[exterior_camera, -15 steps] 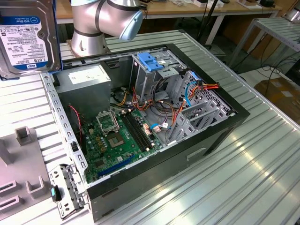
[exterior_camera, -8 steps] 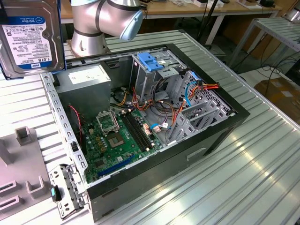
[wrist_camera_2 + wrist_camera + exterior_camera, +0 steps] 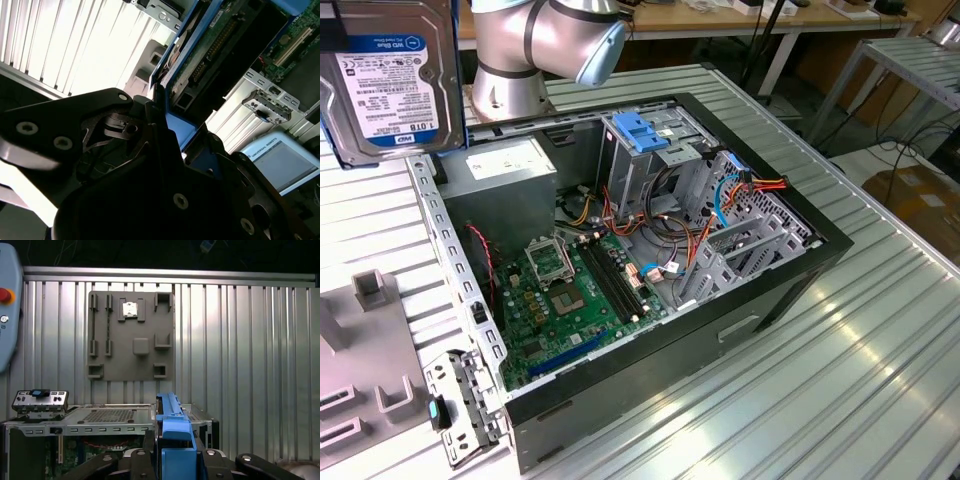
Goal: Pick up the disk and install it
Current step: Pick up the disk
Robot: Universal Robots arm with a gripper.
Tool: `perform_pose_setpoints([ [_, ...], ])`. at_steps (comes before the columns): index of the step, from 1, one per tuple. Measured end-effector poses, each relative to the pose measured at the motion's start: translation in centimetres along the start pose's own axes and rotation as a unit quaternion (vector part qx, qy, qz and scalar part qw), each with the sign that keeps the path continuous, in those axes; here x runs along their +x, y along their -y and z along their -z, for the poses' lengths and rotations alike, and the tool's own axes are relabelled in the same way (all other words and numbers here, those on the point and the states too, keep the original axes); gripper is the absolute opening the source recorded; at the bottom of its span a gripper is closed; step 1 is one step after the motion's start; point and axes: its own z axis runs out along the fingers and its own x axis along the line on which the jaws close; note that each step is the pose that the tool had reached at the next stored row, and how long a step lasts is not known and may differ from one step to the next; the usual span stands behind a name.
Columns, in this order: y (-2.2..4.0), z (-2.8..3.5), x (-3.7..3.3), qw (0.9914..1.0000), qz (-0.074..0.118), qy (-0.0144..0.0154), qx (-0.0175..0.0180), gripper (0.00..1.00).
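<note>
**Holding the disk in the air beside the open computer case**

The disk [image 3: 385,85] hangs clear of the table [image 3: 840,390], high at the exterior view's left. It stands nearly upright, with its white and blue label facing that camera. In the second wrist view the disk [image 3: 220,50] shows its other face, a green circuit board framed by a blue plastic rail. The gripper [image 3: 185,135] is clamped on it there: one black finger [image 3: 150,125] presses each side of the blue rail. The first wrist view shows the disk [image 3: 172,435] edge-on, as a blue strip squeezed in the gripper [image 3: 173,455].

Just to the exterior view's right of the disk is the silver arm [image 3: 545,40], with its base behind the case. The computer case [image 3: 770,300] lies open on the table. Inside it, a grey power box [image 3: 505,170] with a white sticker sits in the corner nearest the disk. A blue bracket [image 3: 640,132] tops the metal drive cage, and the green main board [image 3: 565,300] covers the floor of the case. Bundles of coloured wires run beside the cage.

A grey plate [image 3: 360,390] with raised blocks lies flat on the table, just off the case's end at the exterior view's left.
</note>
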Motion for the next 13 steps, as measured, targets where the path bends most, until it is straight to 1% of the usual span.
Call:
perform_pose_setpoints([
  [13, 1.47, 0.01, -0.01, 1.0, 0.0, -0.0002, 0.0, 0.37],
])
